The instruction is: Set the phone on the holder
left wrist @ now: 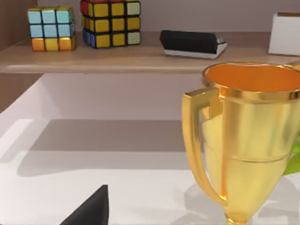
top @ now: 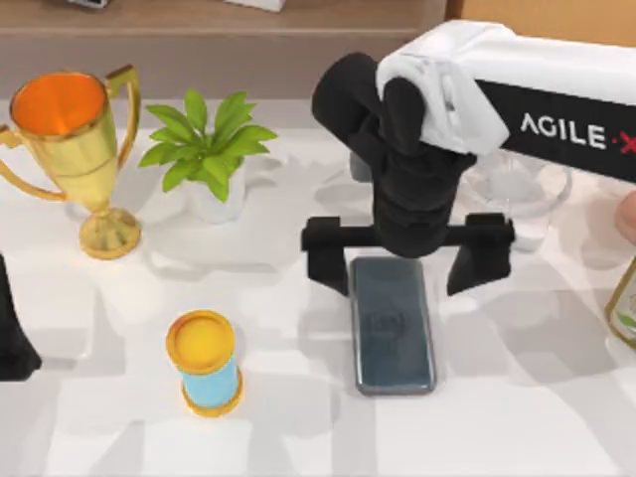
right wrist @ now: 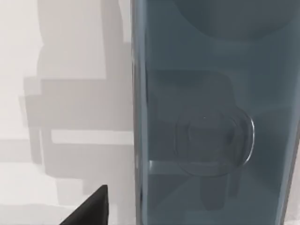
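Right hand above glossy dark grey phone; rounded corners.

1. My right arm reaches in from the far right, its wrist pointing straight down over the desk's middle.
2. My right end effector has both fingers spread wide.
3. My left arm is parked at the left edge.

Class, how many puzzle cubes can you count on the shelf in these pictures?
2. Both sit on the wooden shelf in the left wrist view: a pale blue-topped cube at its end, and a black-edged cube beside it, nearer the black case. More may be hidden.
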